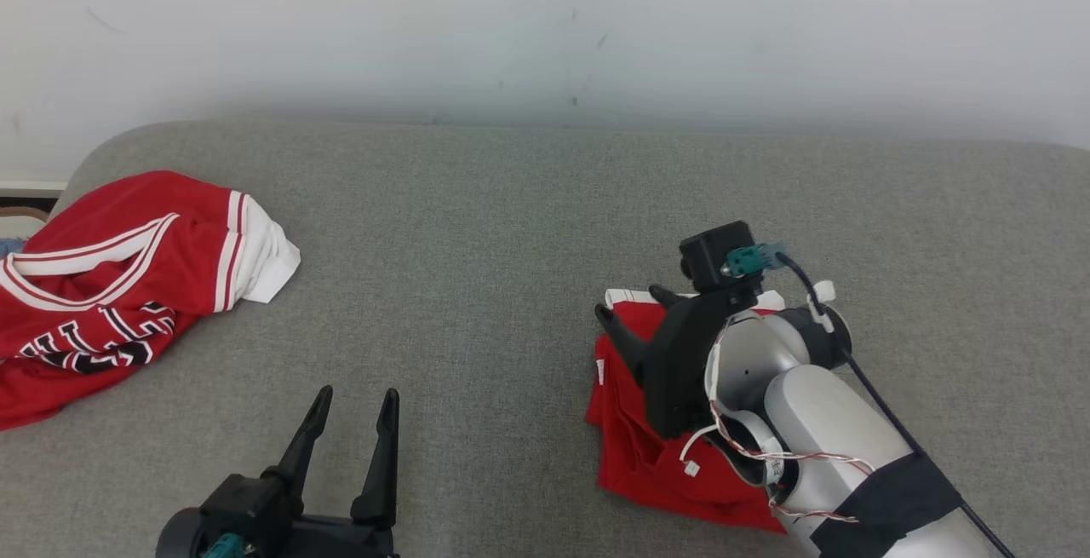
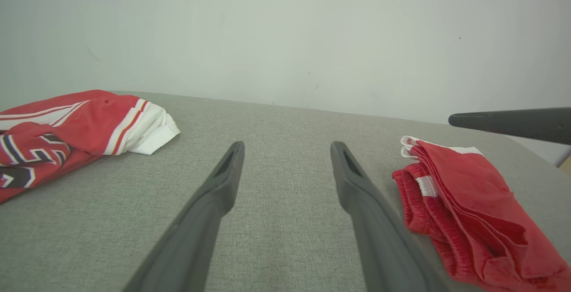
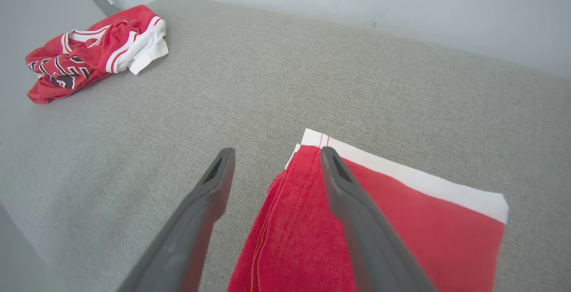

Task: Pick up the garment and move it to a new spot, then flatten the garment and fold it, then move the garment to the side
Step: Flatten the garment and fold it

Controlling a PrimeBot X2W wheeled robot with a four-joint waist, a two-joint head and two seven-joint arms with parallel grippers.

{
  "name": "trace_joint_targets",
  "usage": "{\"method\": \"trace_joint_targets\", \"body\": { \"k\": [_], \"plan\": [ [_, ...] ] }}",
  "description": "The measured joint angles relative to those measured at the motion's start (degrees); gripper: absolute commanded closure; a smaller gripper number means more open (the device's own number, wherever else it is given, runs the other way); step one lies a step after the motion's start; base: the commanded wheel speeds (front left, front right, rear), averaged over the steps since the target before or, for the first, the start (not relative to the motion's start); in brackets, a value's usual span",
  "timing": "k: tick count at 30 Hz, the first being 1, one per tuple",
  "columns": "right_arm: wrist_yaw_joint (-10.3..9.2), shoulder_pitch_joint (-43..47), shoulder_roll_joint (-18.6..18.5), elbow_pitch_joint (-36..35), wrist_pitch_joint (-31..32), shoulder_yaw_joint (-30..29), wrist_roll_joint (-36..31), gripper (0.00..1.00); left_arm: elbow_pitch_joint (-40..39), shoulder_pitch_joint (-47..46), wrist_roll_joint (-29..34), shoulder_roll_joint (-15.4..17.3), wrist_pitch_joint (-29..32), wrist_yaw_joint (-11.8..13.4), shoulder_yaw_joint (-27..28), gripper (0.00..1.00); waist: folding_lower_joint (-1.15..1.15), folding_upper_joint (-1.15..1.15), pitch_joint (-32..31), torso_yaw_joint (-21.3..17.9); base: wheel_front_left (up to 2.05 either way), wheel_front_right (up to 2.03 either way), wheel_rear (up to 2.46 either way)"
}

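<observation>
At the far left a crumpled red jersey (image 1: 111, 285) with white trim and dark lettering lies on the grey fabric-covered counter (image 1: 511, 226), near its rounded corner. The left end effector (image 1: 358, 396) sits low over bare fabric at the near edge, its fingers spread wide and holding nothing. Well to the right, the folded red garment (image 1: 647, 456) lies flat on the counter, a white band along its far edge. The right end effector (image 1: 628, 302) hangs above the garment's left edge, fingers wide apart, gripping nothing.
</observation>
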Motion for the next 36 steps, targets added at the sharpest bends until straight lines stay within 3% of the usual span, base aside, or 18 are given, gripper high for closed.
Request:
{"method": "trace_joint_targets", "body": {
  "k": [5,12,17,22,28,36],
  "plan": [
    [-0.79,1.2,-1.2,-5.3,-7.9,-4.2,-0.4,0.00,-0.2,0.1,0.1,0.5,0.0,0.1,0.9,0.00,0.00,0.00,-0.8,-0.7,0.00,0.00,0.00],
    [-1.31,8.3,-6.6,-12.1,-21.7,-8.6,-5.0,0.00,-1.5,1.4,0.5,1.3,0.0,0.1,1.7,0.00,0.00,0.00,-1.6,-2.5,0.00,0.00,0.00],
    [-1.76,14.5,-7.0,-14.0,-29.6,-10.1,-7.6,0.00,-2.9,2.0,1.0,2.3,-0.1,0.4,2.3,0.00,0.00,0.00,-2.1,-4.3,0.00,0.00,0.00],
    [-2.24,18.4,-5.1,-14.9,-36.6,-14.8,-7.1,0.00,-3.9,2.5,1.3,3.2,-0.2,0.6,3.2,0.00,0.00,0.00,-2.6,-6.0,0.00,0.00,0.00],
    [-2.30,23.2,-5.1,-13.4,-42.4,-20.1,-7.1,0.00,-4.4,2.8,1.5,3.3,-0.2,0.6,2.8,0.00,0.00,0.00,-3.4,-7.7,0.00,0.00,0.00],
    [-2.31,25.8,-3.4,-11.8,-42.6,-25.2,-7.1,0.00,-4.9,3.1,2.4,3.2,-0.2,0.6,2.8,0.00,-0.01,0.00,-3.8,-8.3,0.00,0.00,0.00]
  ]
}}
